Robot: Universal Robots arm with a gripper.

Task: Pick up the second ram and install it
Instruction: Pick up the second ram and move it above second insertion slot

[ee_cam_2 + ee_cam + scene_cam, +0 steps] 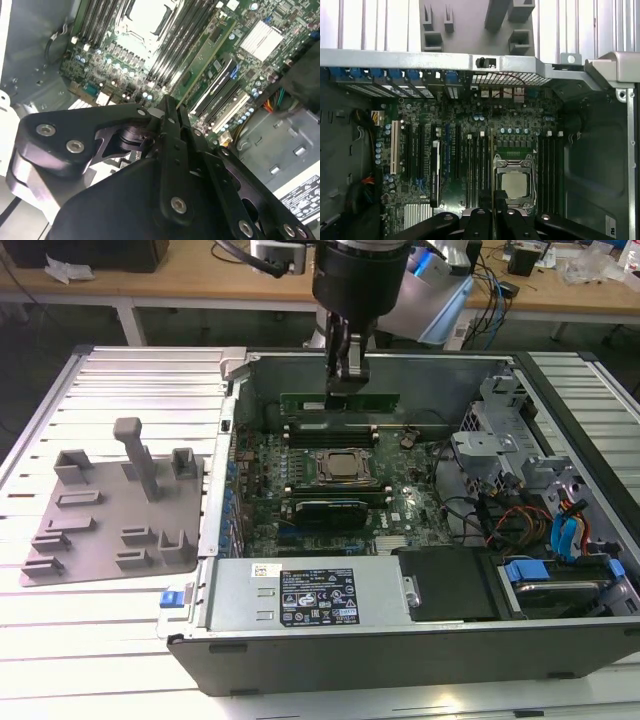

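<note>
Fingers (481, 220): closed on the second ram (340, 402). We note the gripper (347, 378) pinching its upper edge at about mid-length.
Second ram: green stick, held level and on edge above the motherboard (405, 510), inside the open case (300, 660). In the first wrist view it shows edge-on as a thin dark line; in the second wrist view it shows as a green strip running out from the fingertips.
Alignment: long side parallel to the slot rows (335, 427). We cannot tell which slot lies under it, nor whether it touches one.
Processor (345, 466): square silver chip in its socket, with banks of slots on both sides. In the first wrist view it sits just beside the ram's line.
Dark module (325, 510): long and low, on the near side of the processor in the exterior view, apart from the held stick.
Far wall (430, 375): bare metal behind the stick in the exterior view.
Power supply (310, 595): along the near edge of the case, well apart.
Drive cage (490, 445) and cables (520, 520): at the exterior view's right, well apart from the stick's end.
Grey plate (110, 510): raised blocks, lying on the slatted table (130, 380) at the exterior view's left, outside the case. The case side wall stands between it and the board.
Open room: we see space off both ends of the stick along the slot rows. The closest neighbours are the processor socket and the far wall.
</note>
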